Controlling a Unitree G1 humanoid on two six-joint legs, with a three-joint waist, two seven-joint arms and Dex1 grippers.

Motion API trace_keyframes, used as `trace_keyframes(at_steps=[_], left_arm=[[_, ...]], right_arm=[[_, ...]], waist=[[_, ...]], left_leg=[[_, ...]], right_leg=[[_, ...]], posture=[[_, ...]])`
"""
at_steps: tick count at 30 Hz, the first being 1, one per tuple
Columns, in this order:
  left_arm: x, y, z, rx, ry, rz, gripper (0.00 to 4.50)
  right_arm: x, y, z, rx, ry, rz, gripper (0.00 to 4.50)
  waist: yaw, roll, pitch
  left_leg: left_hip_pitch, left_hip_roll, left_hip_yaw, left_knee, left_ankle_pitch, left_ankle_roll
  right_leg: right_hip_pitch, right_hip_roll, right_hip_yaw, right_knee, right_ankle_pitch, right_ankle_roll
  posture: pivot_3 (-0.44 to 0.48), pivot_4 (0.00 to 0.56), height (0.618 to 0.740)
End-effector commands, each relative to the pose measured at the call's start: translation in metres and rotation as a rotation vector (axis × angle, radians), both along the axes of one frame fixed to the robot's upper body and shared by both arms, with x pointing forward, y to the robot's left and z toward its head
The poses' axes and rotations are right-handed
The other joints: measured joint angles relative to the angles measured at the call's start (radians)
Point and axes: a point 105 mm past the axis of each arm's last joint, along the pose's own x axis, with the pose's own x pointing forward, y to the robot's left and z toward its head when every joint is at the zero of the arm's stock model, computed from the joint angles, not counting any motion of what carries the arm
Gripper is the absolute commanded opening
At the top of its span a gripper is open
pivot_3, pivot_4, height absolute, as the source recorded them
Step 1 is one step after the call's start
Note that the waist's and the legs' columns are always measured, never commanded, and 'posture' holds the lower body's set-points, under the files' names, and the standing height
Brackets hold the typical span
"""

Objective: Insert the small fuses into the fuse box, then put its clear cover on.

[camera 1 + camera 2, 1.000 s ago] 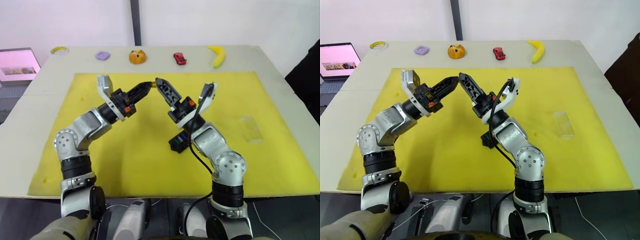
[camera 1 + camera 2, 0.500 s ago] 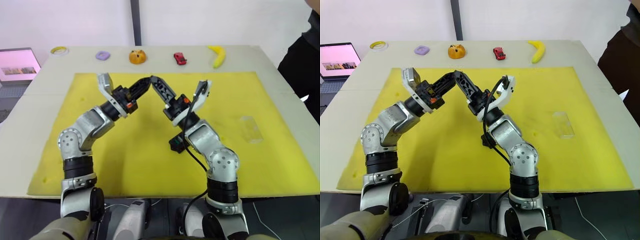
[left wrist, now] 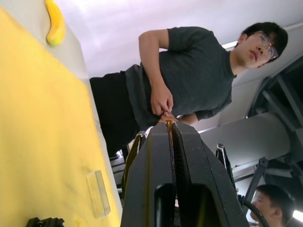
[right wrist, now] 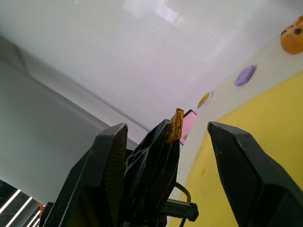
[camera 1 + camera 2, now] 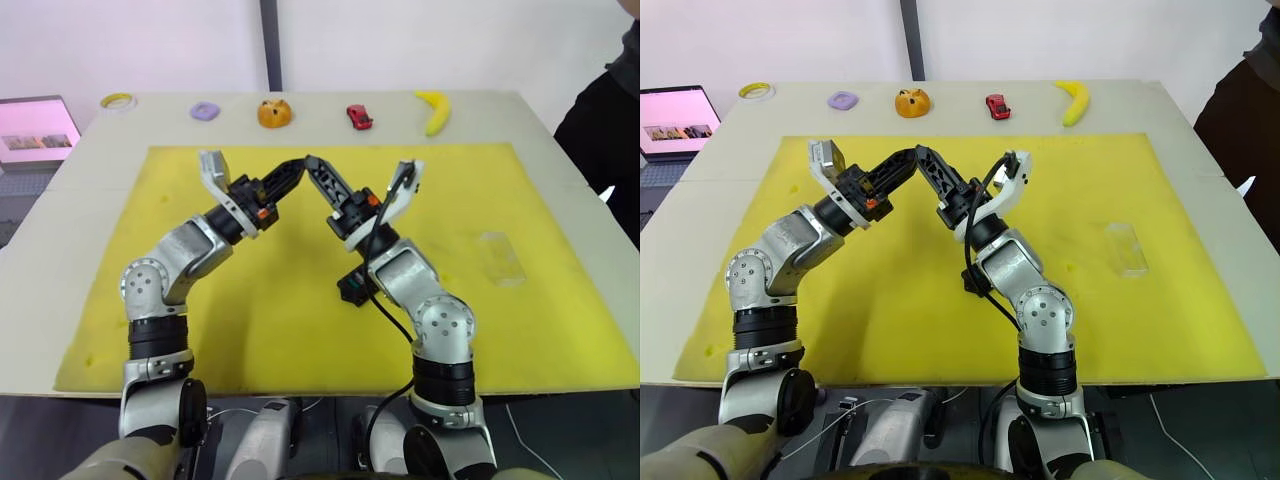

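Note:
My left gripper (image 5: 297, 163) is raised over the yellow mat, shut on an olive-brown fuse (image 4: 177, 125) that sticks out of its tip (image 3: 169, 126). My right gripper (image 5: 314, 166) meets it tip to tip and is open, its two fingers (image 4: 110, 176) standing either side of the left gripper's tip and the fuse. The black fuse box (image 5: 354, 288), with coloured fuses in its slots, lies on the mat, partly hidden under my right forearm. The clear cover (image 5: 502, 258) lies flat on the mat at the right, apart from both grippers.
Along the table's far edge are a tape ring (image 5: 119, 101), a purple piece (image 5: 205, 110), an orange toy (image 5: 274, 113), a red toy car (image 5: 359, 117) and a banana (image 5: 434, 110). A laptop (image 5: 35, 130) sits far left. A person (image 5: 605, 130) stands at the right edge.
My right gripper has partly closed its fingers around the left gripper's tip. A person is still in view at the right.

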Motion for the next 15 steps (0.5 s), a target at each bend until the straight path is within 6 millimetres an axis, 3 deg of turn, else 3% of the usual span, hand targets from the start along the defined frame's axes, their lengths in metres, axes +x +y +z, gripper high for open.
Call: trace_keyframes(at_steps=[1, 6, 9, 12, 15], left_arm=[[-0.0074, -0.0018, 0.0153, -0.022, -0.065, -0.014, 0.0], [-0.0078, -0.0028, 0.0153, -0.019, -0.063, -0.016, 0.0], [-0.0074, -0.0028, 0.0152, -0.018, -0.061, -0.015, 0.0], [-0.008, -0.0034, 0.0152, -0.018, -0.061, -0.021, 0.0], [-0.0085, -0.004, 0.0153, -0.017, -0.061, -0.025, 0.0]], right_arm=[[-0.0052, 0.0079, 0.014, 0.031, -0.05, 0.025, 2.76], [-0.0043, 0.007, 0.0124, 0.033, -0.041, 0.016, 2.76], [-0.0045, 0.0069, 0.0124, 0.034, -0.043, 0.014, 1.87], [-0.0049, 0.0073, 0.0127, 0.031, -0.047, 0.018, 0.36], [-0.0055, 0.0081, 0.0135, 0.034, -0.053, 0.025, 0.36]], waist=[[0.0, 0.0, 0.0], [0.0, 0.0, 0.0], [0.0, 0.0, 0.0], [0.0, 0.0, 0.0], [0.0, 0.0, 0.0]], left_leg=[[0.0, 0.0, 0.0, 0.0, 0.0, 0.0], [0.0, 0.0, 0.0, 0.0, 0.0, 0.0], [0.0, 0.0, 0.0, 0.0, 0.0, 0.0], [0.0, 0.0, 0.0, 0.0, 0.0, 0.0], [0.0, 0.0, 0.0, 0.0, 0.0, 0.0]], right_leg=[[0.0, 0.0, 0.0, 0.0, 0.0, 0.0], [0.0, 0.0, 0.0, 0.0, 0.0, 0.0], [0.0, 0.0, 0.0, 0.0, 0.0, 0.0], [0.0, 0.0, 0.0, 0.0, 0.0, 0.0], [0.0, 0.0, 0.0, 0.0, 0.0, 0.0]], posture=[[0.0, 0.15, 0.735], [0.0, 0.15, 0.735], [0.0, 0.15, 0.735], [0.0, 0.15, 0.735], [0.0, 0.15, 0.735]])
